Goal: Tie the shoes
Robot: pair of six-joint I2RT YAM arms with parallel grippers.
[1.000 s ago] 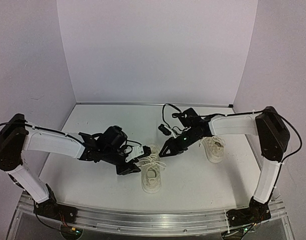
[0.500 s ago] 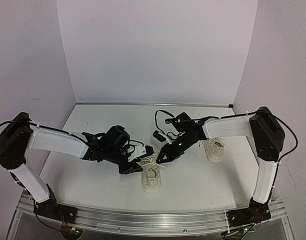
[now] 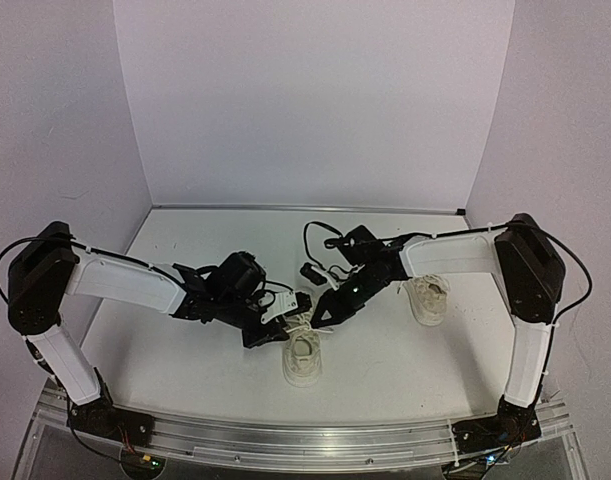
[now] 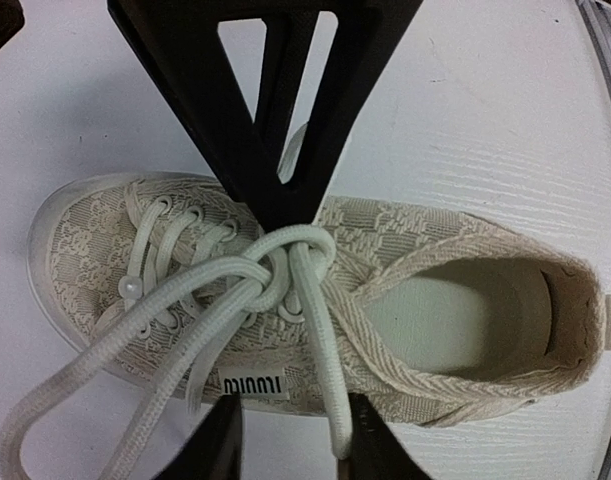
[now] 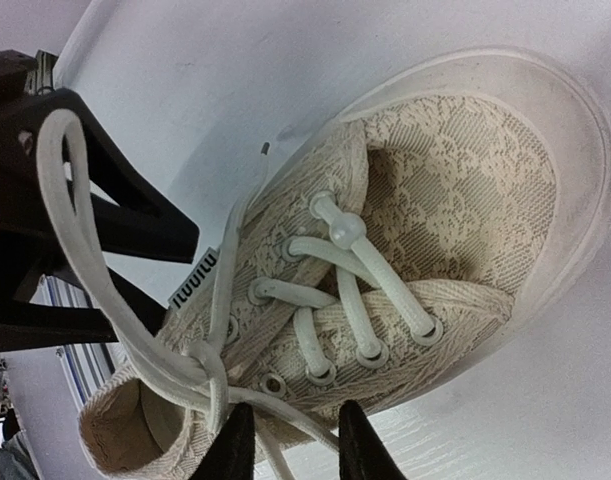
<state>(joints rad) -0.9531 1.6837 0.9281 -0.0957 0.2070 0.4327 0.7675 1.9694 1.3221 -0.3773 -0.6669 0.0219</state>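
One cream shoe (image 3: 303, 362) lies at the middle front of the table, toe toward the back. Its laces are crossed in a first knot (image 4: 285, 262) over the tongue. The other shoe (image 3: 427, 298) sits at the right, under the right arm. My left gripper (image 3: 273, 330) is at the near shoe's left side, and in the left wrist view the left gripper (image 4: 293, 428) has its jaws apart, with one lace end (image 4: 330, 400) lying against the right finger. My right gripper (image 3: 321, 314) is by the shoe's top lacing. In the right wrist view the right gripper (image 5: 296, 428) is open around a lace strand (image 5: 277, 462).
Purple walls close in the white table (image 3: 405, 370) at the back and both sides. A metal rail (image 3: 305, 440) runs along the front edge. The two grippers are a few centimetres apart over the same shoe. A long lace loop (image 5: 70, 190) drapes across the left gripper's body.
The right gripper has moved left and down toward the near shoe. The left gripper has shifted slightly right. Both pairs of jaws have narrowed.
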